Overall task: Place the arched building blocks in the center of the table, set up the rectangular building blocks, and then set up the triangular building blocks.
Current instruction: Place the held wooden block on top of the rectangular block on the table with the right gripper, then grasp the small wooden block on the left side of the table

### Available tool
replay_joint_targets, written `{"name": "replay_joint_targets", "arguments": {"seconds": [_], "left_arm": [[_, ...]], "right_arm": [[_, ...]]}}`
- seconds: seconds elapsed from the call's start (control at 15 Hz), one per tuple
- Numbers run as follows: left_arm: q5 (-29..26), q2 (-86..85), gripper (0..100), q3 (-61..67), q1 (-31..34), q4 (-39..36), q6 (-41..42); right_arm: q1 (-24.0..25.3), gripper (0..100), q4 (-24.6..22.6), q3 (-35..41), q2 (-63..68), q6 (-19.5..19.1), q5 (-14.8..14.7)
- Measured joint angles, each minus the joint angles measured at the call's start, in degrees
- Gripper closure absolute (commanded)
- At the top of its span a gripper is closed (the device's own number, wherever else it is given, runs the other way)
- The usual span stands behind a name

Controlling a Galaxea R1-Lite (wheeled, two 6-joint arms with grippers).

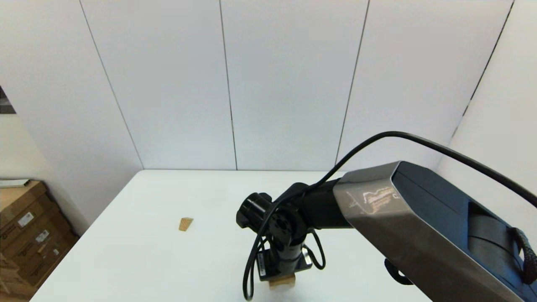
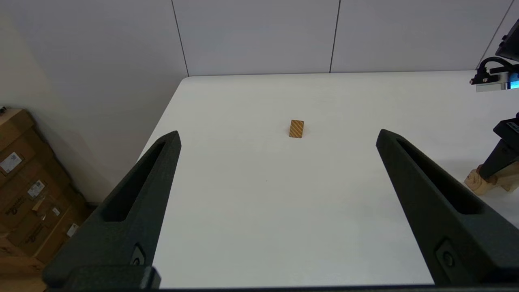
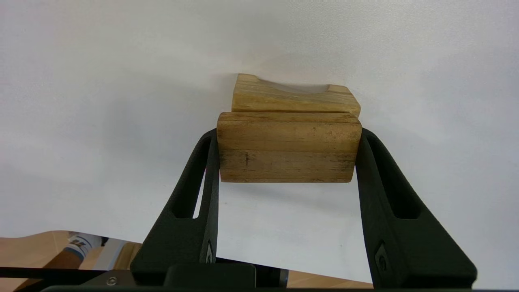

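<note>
My right gripper (image 3: 288,148) is shut on the rectangular building block (image 3: 288,147), a brown wooden slab held across its length between both fingers. Just beyond it lies the arched building block (image 3: 294,98), its pale hollow on the side away from the slab; I cannot tell whether the two touch. In the head view the right gripper (image 1: 280,274) points down near the table's (image 1: 138,260) front edge, with wood (image 1: 282,282) showing under it. The triangular building block (image 1: 186,224) (image 2: 296,129) lies alone to the left. My left gripper (image 2: 278,133) hovers open, well short of the wedge.
Cardboard boxes (image 1: 25,235) stand on the floor beyond the table's left edge. A white panelled wall closes the back. The right arm's big housing (image 1: 419,235) and its cable (image 1: 251,268) fill the right of the head view.
</note>
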Motion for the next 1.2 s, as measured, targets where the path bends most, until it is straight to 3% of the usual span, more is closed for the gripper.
{"name": "replay_joint_targets", "arguments": {"seconds": [0.27, 0.33, 0.93, 1.2], "left_arm": [[0.0, 0.0, 0, 0.0, 0.0, 0.0, 0.0], [0.0, 0.0, 0, 0.0, 0.0, 0.0, 0.0], [0.0, 0.0, 0, 0.0, 0.0, 0.0, 0.0], [0.0, 0.0, 0, 0.0, 0.0, 0.0, 0.0]], "right_arm": [[0.0, 100, 0.0, 0.0, 0.0, 0.0, 0.0], [0.0, 0, 0.0, 0.0, 0.0, -0.1, 0.0], [-0.2, 0, 0.0, -1.1, 0.0, 0.5, -0.1], [-2.0, 0, 0.3, -1.1, -6.9, 0.1, -0.1]]}}
